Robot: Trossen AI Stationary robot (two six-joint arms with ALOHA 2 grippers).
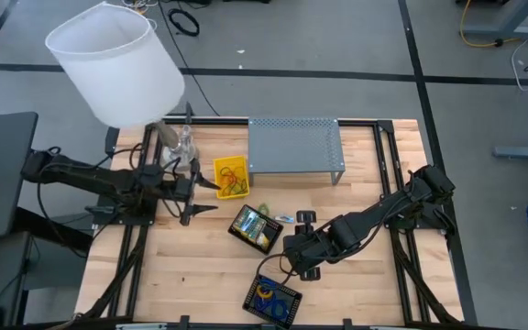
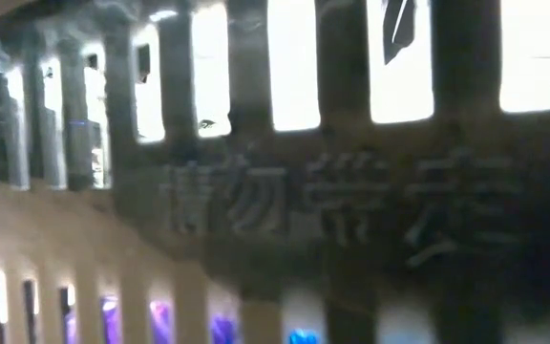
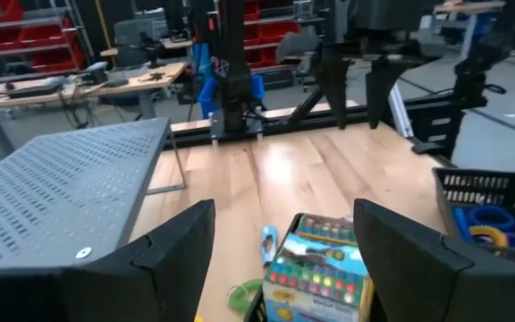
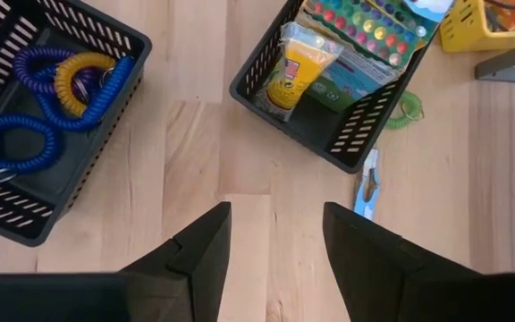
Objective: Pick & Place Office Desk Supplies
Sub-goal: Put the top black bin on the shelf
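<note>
My right gripper is open and hovers over bare wood between two black baskets. One basket holds blue, purple and yellow coil bands. The other basket holds a yellow crayon pack and a paint set. Beside it on the table lie a green coil band and a small blue item. My left gripper is open and held level near the table's left side, pointing at the paint-set basket. A yellow basket holds rubber bands.
A grey perforated riser stands at the table's far middle. A lamp with a big white shade rises over the far left corner. The small blue item lies right of the paint-set basket. A blurred basket wall fills the low view.
</note>
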